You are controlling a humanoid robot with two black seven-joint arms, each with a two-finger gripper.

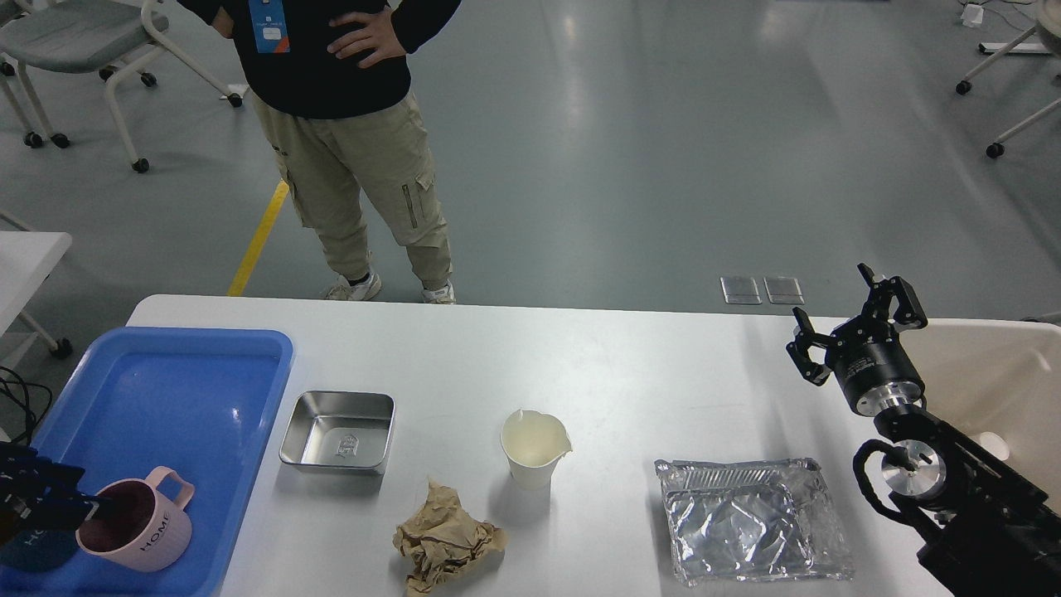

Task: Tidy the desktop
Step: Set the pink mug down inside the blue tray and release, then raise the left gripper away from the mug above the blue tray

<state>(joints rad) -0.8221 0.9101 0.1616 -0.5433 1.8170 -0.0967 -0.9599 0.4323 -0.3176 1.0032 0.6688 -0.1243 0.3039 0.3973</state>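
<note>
The white desktop (630,373) holds a steel dish (337,431), a dented paper cup (535,448), a crumpled brown paper ball (448,539) and a foil container (750,518). My left gripper (89,506) is at the bottom left edge, shut on the rim of a pink "HOME" mug (141,526), which stands nearly upright in the blue tray (191,365). My right gripper (854,319) is open and empty above the desktop's far right part, beside the beige bin (978,365).
A person (348,141) stands just beyond the desk's far edge. Wheeled chairs stand at the back left and back right. A small white object (993,446) lies in the beige bin. Another white table's corner (25,257) is at the left.
</note>
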